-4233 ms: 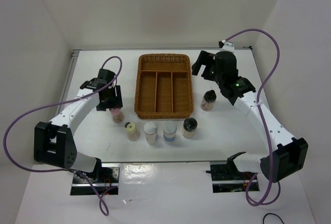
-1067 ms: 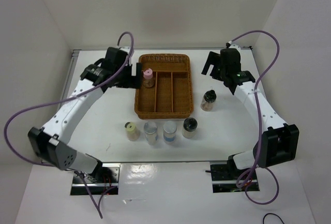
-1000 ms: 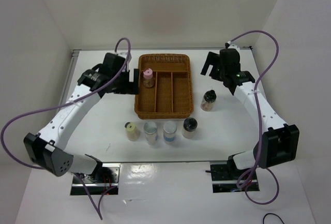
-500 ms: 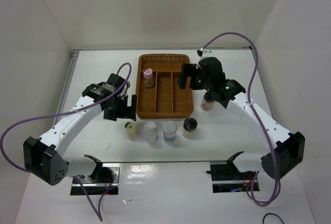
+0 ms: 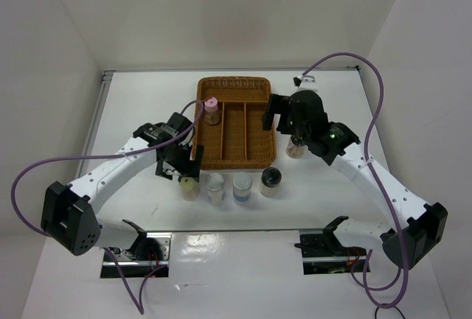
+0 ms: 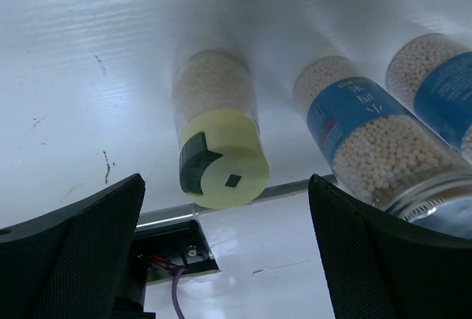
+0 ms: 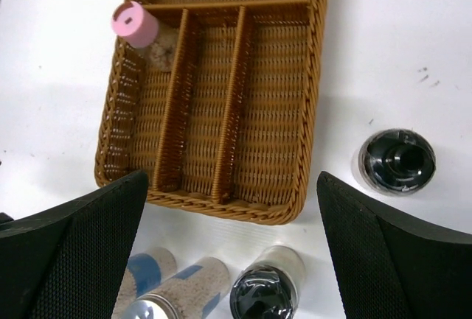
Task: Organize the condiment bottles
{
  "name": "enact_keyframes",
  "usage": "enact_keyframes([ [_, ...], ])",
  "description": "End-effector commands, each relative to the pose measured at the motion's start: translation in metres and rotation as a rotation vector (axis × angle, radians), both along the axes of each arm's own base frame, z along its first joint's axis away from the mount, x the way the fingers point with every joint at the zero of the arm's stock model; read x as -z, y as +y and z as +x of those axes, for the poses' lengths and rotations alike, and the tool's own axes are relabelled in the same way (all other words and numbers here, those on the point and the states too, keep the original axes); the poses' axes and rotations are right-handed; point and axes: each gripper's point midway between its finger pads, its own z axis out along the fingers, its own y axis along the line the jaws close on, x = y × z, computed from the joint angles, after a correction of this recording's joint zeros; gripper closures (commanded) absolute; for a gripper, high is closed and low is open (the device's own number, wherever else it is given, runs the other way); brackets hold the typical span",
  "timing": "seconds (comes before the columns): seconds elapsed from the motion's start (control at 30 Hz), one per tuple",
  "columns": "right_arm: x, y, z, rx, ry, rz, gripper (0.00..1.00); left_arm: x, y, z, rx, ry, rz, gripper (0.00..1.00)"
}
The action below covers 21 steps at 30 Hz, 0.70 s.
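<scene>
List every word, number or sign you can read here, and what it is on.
"米", probably, in white: blue label of the middle jar; the characters beside it are too blurred to read.
Jar at the right edge: blue label, no print in view.
Yellow lid, pink lid, upper black lid, lower black lid: no writing.
Top view: labels too small to read.

Left hand (image 5: 179,166) now over yellow-lidded jar (image 5: 189,185)

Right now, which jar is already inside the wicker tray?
The pink-lidded jar, standing upright in the left compartment of the tray. The other five all stand outside it, on the table.
</scene>
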Motion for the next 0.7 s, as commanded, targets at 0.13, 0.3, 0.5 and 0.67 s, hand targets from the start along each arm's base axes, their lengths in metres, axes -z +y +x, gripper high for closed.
enact_keyframes([
  [0.13,0.01,-0.014,-0.005,0.094,0.038,0.03,0.01,0.016,-0.005,-0.004,0.001,0.057,0.046,0.08],
  [0.3,0.012,-0.024,-0.002,0.132,0.048,0.035,0.01,0.02,-0.007,-0.006,0.01,0.074,0.057,0.15],
  [0.5,0.015,-0.038,0.0,0.167,0.06,0.033,0.01,0.023,0.001,-0.005,-0.009,0.073,0.102,0.43],
  [0.67,0.02,-0.043,0.004,0.179,0.062,0.037,0.01,0.008,0.01,0.002,-0.038,0.025,0.146,0.56],
])
